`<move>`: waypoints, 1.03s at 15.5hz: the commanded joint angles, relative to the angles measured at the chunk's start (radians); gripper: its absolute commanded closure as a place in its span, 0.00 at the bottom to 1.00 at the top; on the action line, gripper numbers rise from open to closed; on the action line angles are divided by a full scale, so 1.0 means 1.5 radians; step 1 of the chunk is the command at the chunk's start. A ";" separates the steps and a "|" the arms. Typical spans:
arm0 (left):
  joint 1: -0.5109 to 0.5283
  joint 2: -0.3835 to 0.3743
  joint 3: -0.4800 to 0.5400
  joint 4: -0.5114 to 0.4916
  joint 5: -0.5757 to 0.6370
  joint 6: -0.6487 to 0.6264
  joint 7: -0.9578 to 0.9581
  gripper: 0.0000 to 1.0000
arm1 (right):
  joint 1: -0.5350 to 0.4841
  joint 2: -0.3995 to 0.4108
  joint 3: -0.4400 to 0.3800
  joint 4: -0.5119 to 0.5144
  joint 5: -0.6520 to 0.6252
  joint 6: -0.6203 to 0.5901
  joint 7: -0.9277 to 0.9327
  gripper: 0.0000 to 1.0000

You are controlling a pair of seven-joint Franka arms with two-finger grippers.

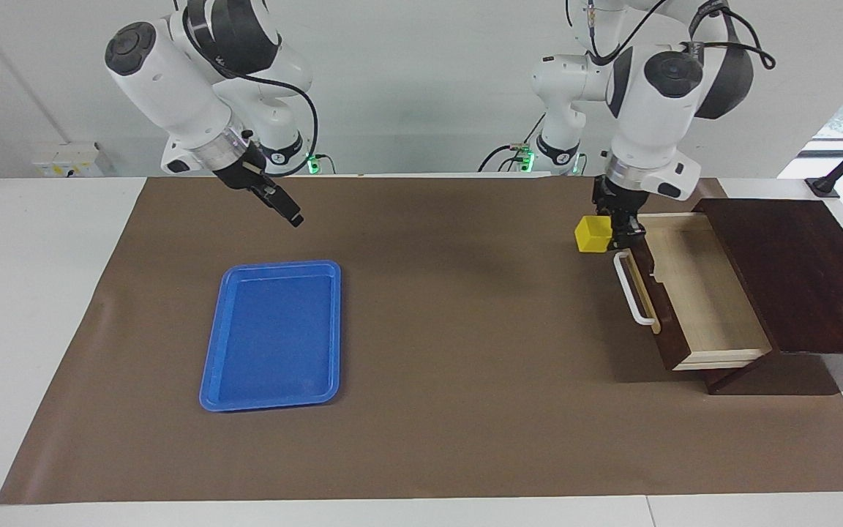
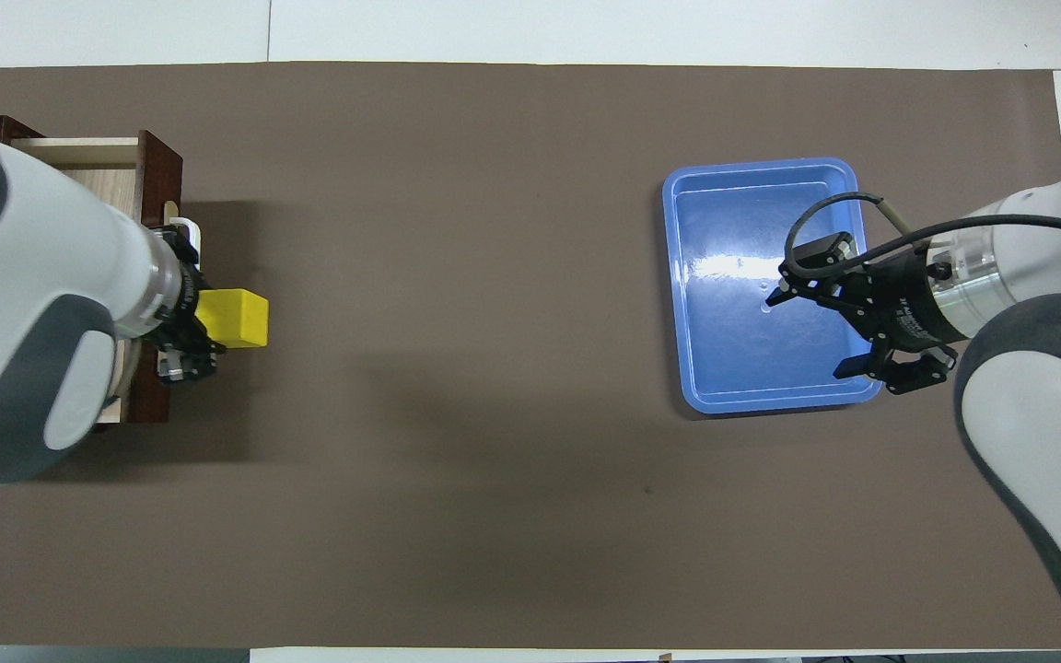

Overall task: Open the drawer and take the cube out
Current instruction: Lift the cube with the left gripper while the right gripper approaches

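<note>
The dark brown drawer (image 1: 667,322) stands pulled out of its dark cabinet (image 1: 795,271), and its pale wood inside (image 1: 699,285) shows nothing in it. Its white bar handle (image 1: 630,289) faces the table's middle. My left gripper (image 1: 623,233) is shut on the yellow cube (image 1: 592,234) and holds it in the air just in front of the drawer's front panel, over the handle's end. In the overhead view the cube (image 2: 234,318) juts out of the left gripper (image 2: 192,318) beside the drawer (image 2: 107,175). My right gripper (image 1: 294,217) is open and empty in the air.
A blue plastic tray (image 1: 282,265) lies on the brown mat toward the right arm's end of the table. In the overhead view the right gripper (image 2: 816,331) covers part of the tray's (image 2: 761,166) right edge. White table shows around the mat.
</note>
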 commanded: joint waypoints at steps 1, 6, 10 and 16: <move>-0.065 0.023 0.014 0.000 -0.006 0.043 -0.114 1.00 | 0.049 0.022 -0.001 -0.033 0.056 0.091 0.076 0.00; -0.091 0.058 0.014 0.005 -0.013 0.092 -0.171 1.00 | 0.086 0.059 -0.002 -0.064 0.204 0.200 0.106 0.00; -0.115 0.059 0.014 -0.003 -0.016 0.116 -0.197 1.00 | 0.112 0.092 -0.001 -0.069 0.295 0.239 0.100 0.00; -0.115 0.059 0.015 -0.003 -0.016 0.124 -0.200 1.00 | 0.128 0.116 0.000 -0.075 0.336 0.189 0.045 0.00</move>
